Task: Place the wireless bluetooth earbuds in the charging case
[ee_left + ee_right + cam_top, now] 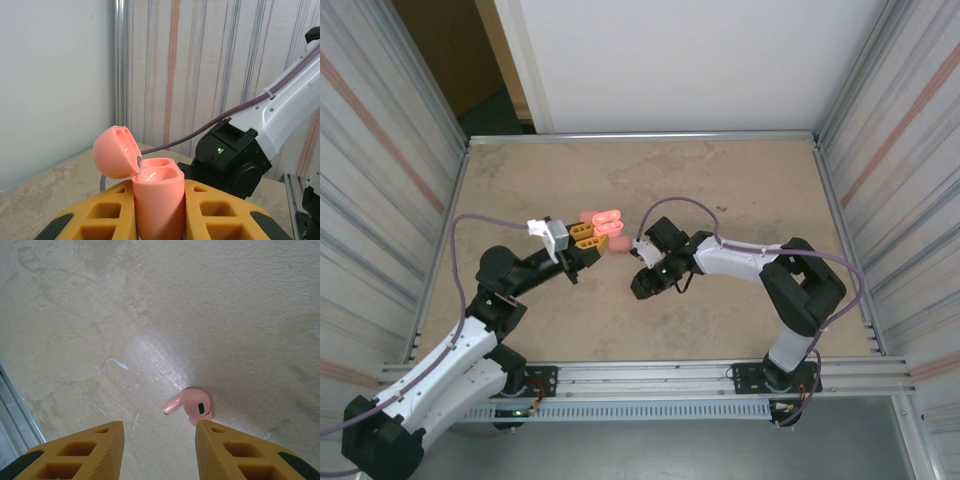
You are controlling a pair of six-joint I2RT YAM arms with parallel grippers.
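Note:
My left gripper (159,212) is shut on the pink charging case (159,175), which stands upright between the yellow fingers (100,215). The case's lid (114,152) is swung open to the left and both sockets look bare. In the top view the held case (606,222) is mid-table, left of centre. A salmon-pink earbud (192,406) lies on the table with its stem pointing left. My right gripper (160,429) hovers over it, open. The earbud sits close against the right finger (220,445), beyond its tip, with nothing clamped between the jaws.
A small pink piece (620,243) lies on the table just right of the left fingers. The right arm's black wrist (655,268) is close to the case, about a hand's width away. Metal rails (640,138) and striped walls border the tan table.

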